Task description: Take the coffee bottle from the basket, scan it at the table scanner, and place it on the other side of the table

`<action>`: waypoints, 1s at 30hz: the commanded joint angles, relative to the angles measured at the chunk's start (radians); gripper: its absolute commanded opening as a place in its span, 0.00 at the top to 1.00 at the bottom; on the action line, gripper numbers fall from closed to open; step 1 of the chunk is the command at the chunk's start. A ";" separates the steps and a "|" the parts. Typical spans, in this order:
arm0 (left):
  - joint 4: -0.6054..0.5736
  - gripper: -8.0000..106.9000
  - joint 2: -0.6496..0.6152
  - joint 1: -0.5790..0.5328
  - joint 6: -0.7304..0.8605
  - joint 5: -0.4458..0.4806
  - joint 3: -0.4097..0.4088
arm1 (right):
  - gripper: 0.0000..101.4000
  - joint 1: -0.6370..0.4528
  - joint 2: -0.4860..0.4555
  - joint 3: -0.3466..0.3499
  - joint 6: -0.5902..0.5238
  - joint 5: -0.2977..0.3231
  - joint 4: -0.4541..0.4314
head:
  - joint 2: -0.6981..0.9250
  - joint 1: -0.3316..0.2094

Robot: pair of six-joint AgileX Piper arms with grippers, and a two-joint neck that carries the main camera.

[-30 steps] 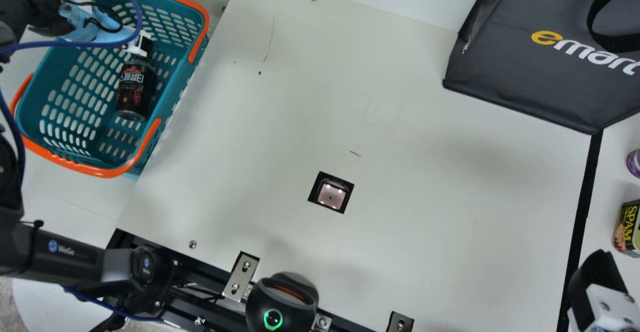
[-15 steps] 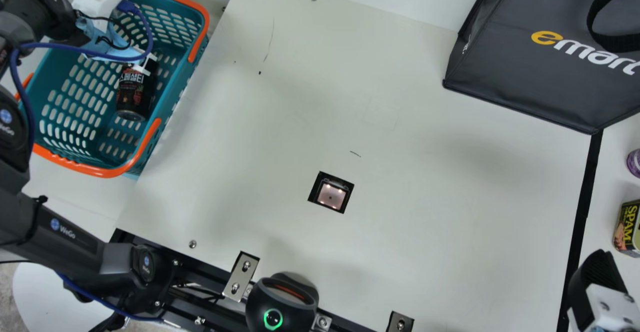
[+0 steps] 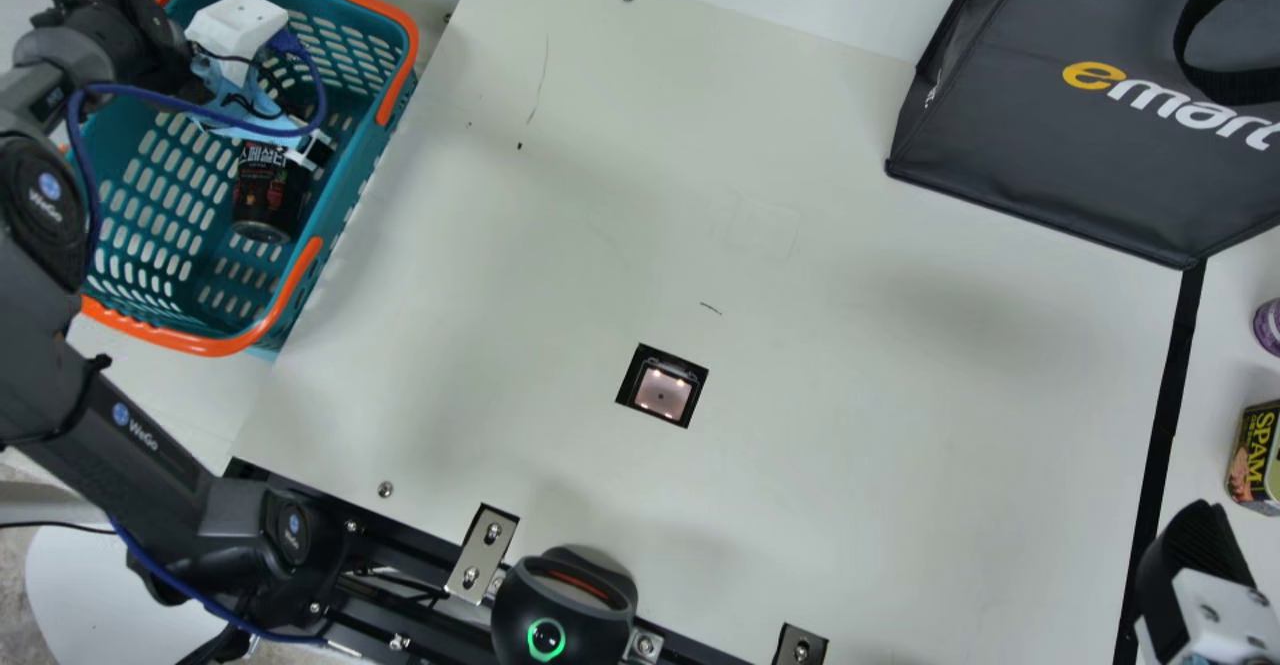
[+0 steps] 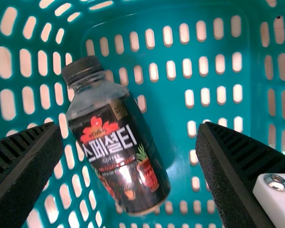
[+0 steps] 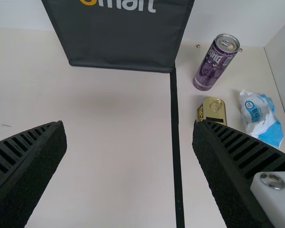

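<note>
1. Robotics lab staged as shop checkout, by the looks.
2. Shop side: teal slotted plastic basket with orange rim (image 3: pixel 200 346), square lit scanner window (image 3: pixel 663 391) in cream flat tabletop (image 3: pixel 850 425), dark grey fabric shopping bag (image 3: pixel 1050 135).
3. Lab side: black jointed robot arm (image 3: pixel 150 435), exposed metal brackets (image 3: pixel 482 553).

In the upper left, the left end effector (image 3: pixel 318 150) is over a bottle (image 3: pixel 265 197) in a basket (image 3: pixel 205 346). Near centre, a scanner (image 3: pixel 662 392) is set in the worktop (image 3: pixel 880 345); upper right, a dark bag (image 3: pixel 1060 155).

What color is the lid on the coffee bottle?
The lid is black; it shows best in the left wrist view.
</note>
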 commanded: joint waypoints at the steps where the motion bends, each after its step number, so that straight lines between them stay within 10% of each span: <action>1: 0.005 0.15 0.023 -0.003 -0.007 -0.004 -0.013 | 0.06 0.000 0.000 0.000 0.000 0.000 0.000 | 0.004 -0.029; 30: 0.086 0.15 0.200 -0.052 -0.163 -0.078 -0.109 | 0.06 0.000 0.000 0.000 0.000 0.000 0.000 | 0.004 -0.029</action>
